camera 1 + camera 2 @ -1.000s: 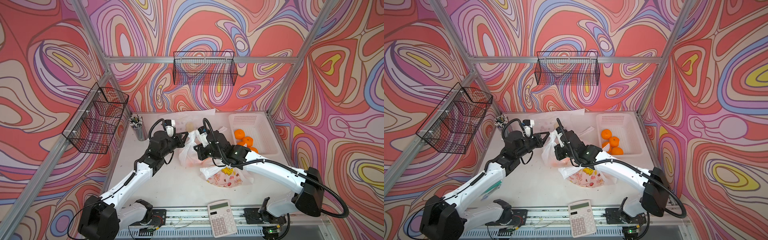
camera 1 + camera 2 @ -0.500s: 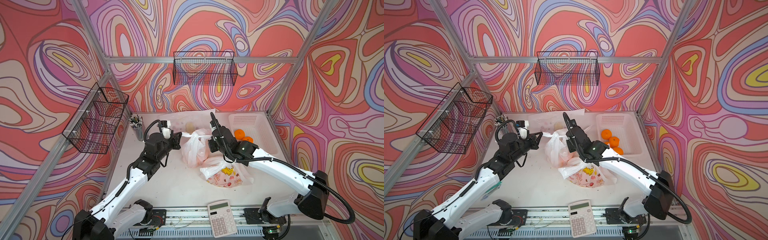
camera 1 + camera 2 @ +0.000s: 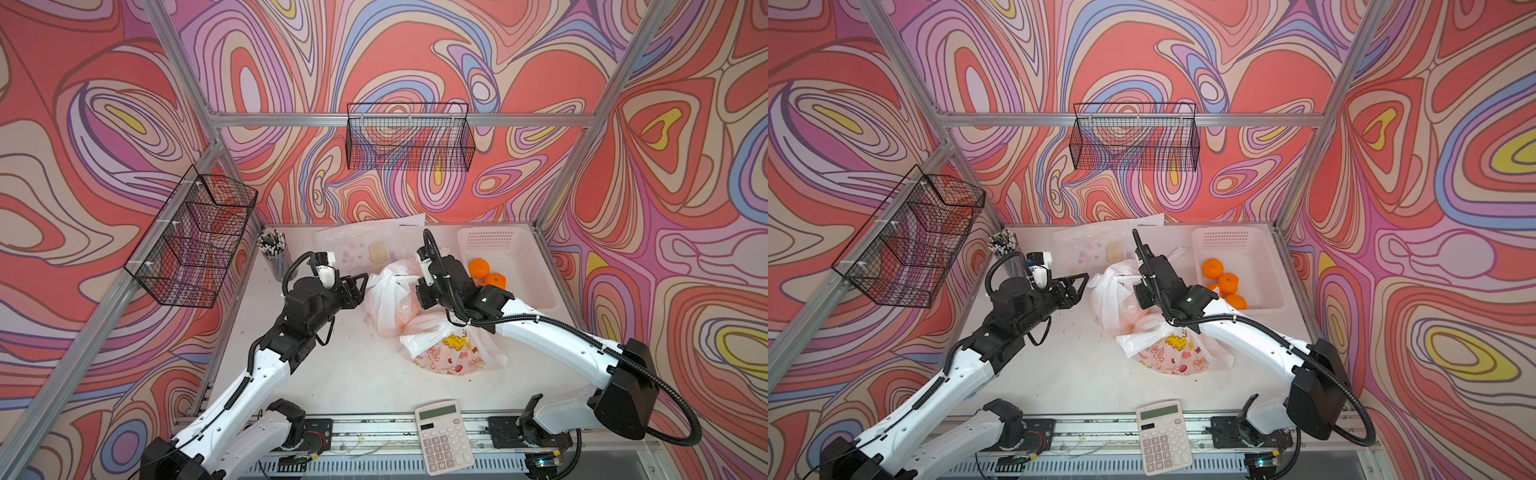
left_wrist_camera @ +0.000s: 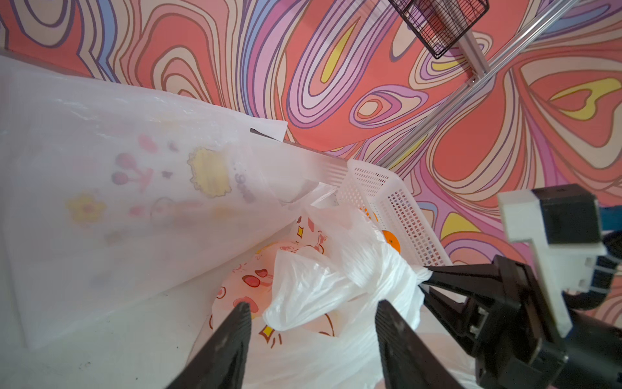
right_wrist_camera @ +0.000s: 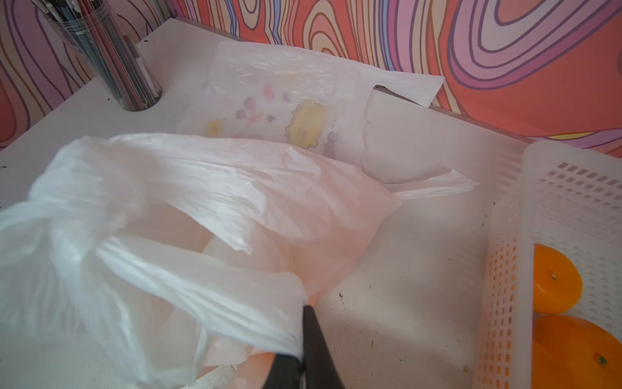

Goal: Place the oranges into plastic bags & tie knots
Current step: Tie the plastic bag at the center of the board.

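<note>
Top views both showed a black wire basket [image 3: 195, 237] on the left wall, and below it a clear pen cup [image 3: 274, 254] near the table's [image 3: 353, 374] far-left corner. Just right of that, the left hand [image 3: 362, 291] pointed at a bulging plastic bag [image 3: 388, 301]. Its fingers [image 4: 235, 336] stood well apart and gripped nothing. In the left wrist view, the bag's knot [image 4: 387, 269] sat just beyond the fingertips.

That bag rested near the middle of the table, with a pale orange tint showing through its thin white film. The right hand [image 5: 308, 316] was closed tight on one twisted handle strip of the bag, drawn taut from the knot [image 5: 37, 202].

Behind it, a flat bag [image 3: 365, 245] with a yellow bubble print lay by the back wall. Nearer the front, touching the plastic bag, sat a full printed bag [image 3: 453, 349] with bunnies and flowers. A calculator [image 3: 442, 436] lay at the front edge.

At the far right, a white perforated basket [image 3: 521, 253] held loose oranges [image 3: 1212, 268] at its near end. At least three were visible in a top view, and the right arm partly covered them.
</note>
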Robot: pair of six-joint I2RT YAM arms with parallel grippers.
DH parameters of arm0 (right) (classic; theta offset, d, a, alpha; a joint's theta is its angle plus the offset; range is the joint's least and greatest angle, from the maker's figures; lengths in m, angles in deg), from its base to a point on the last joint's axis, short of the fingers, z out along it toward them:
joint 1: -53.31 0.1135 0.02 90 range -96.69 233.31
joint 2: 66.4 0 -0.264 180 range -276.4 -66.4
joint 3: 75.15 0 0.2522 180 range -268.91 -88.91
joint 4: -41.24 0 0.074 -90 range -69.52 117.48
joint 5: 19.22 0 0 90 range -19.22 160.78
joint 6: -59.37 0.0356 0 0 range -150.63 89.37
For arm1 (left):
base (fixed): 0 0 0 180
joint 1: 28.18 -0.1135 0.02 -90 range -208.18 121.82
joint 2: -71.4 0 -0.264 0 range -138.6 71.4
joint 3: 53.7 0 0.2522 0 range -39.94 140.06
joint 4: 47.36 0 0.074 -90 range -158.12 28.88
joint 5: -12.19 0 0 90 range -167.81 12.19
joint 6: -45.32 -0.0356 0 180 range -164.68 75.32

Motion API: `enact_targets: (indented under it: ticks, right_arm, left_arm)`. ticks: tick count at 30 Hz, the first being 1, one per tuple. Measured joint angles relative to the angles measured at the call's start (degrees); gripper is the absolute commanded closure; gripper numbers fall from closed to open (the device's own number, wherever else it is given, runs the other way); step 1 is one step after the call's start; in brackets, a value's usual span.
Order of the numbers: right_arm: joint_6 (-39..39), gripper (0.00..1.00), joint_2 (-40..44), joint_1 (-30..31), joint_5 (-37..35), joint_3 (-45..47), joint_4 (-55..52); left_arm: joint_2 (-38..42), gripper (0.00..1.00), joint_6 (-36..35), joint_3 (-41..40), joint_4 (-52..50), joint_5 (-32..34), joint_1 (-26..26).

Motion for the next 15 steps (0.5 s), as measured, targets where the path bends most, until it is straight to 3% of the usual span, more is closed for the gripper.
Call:
enact_targets:
  ticks: [6,15]
  right_arm:
    - [-0.50,1.00,0.13,-0.02,0.74,0.90,1.60]
    - [-0.70,1.00,0.13,-0.02,0.79,0.92,2.03]
  left_arm:
    - [-2.23,0.26,11.21,-0.26,1.42,-4.85,-3.37]
    - [-14.36,0.26,24.48,-4.28,16.22,-15.47,-5.25]
